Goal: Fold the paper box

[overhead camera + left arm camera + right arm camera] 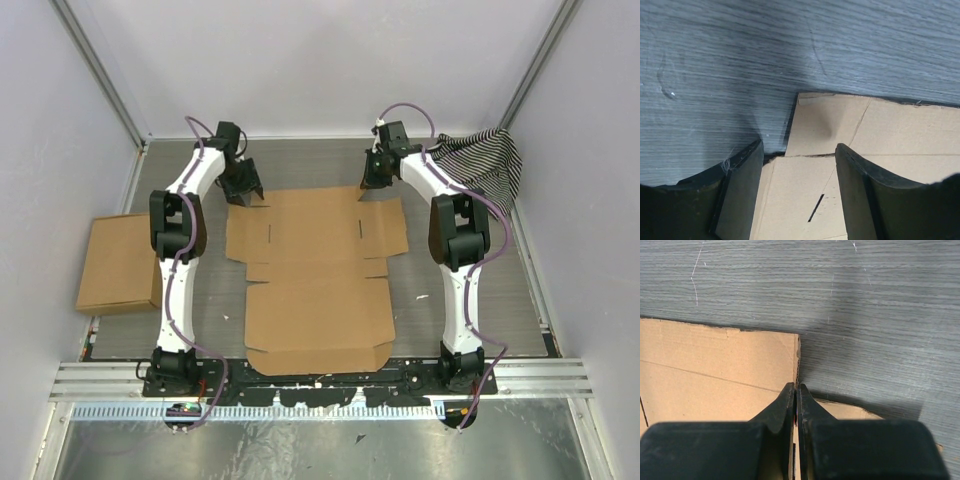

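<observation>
The grey wood-grain bench [310, 165] carries everything, and the paper box [318, 290] lies on it unfolded and flat, brown, in the middle between the two arms. The box's near edge with rounded corners is close to the arm bases, and its slit panel and side flaps lie toward the far side.

The left arm [178, 240] runs along the box's left side and the right arm [455, 235] along its right side. Both reach to the box's far corners.

A narrower oblong cardboard piece [118, 262] lies flat well to the left of the box, beyond the left arm. A black-and-white striped cloth [487, 160] is bunched beyond the box's far right corner, against the wall.

The left claw [799, 150] sits over the box's far left corner. Its two fingers are spread wide apart, with the corner flap and a short slit showing flat between them, and it has hold of nothing.

The right claw [796, 390] sits at the box's far right corner. Its fingers are pressed together tip to tip, right at the edge of the cardboard where a flap notch begins. The cardboard's edge is pinched between them.
</observation>
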You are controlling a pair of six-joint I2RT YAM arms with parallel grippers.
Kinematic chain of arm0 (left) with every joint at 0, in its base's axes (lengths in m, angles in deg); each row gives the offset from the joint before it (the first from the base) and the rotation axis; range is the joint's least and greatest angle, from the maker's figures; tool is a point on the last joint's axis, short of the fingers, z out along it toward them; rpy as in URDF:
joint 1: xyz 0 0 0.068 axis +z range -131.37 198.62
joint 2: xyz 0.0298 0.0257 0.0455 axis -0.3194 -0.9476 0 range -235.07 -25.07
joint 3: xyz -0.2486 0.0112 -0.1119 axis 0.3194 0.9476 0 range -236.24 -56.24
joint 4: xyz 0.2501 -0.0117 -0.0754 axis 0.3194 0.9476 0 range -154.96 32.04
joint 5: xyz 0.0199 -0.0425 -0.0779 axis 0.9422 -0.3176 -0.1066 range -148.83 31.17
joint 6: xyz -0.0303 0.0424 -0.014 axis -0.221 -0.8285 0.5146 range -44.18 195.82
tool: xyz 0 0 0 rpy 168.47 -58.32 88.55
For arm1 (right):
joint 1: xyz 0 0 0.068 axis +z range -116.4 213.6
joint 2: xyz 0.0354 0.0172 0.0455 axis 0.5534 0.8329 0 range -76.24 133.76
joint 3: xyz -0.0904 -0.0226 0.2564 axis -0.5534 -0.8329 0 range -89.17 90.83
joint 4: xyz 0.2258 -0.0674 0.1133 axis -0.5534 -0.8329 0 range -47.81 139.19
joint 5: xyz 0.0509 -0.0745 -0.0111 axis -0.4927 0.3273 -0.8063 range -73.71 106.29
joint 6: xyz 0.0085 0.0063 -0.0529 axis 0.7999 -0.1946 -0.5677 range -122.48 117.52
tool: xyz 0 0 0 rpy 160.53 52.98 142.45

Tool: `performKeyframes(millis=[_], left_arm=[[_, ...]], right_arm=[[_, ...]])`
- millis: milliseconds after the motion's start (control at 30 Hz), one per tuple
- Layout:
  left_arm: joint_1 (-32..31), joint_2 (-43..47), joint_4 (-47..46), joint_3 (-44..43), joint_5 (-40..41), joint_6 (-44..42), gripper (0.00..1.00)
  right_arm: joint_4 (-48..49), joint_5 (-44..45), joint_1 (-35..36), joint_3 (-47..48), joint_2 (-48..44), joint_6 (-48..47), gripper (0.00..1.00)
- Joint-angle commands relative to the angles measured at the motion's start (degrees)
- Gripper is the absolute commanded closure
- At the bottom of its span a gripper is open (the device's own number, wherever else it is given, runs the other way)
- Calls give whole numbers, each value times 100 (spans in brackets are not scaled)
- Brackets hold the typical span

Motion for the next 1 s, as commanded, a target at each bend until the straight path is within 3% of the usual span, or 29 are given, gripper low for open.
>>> performKeyframes(millis=[0,433,967], left_arm=[[-46,-22,-211,30,-154,-52,34],[-111,130,-400,190,-428,-70,42],[-375,650,-632,223,-697,216,45]], right_arm=[[12,-134,-3,158,-168,25,92],[-70,-188,-3,313,-28,60,92],[-157,-269,4,550,154,146,91]])
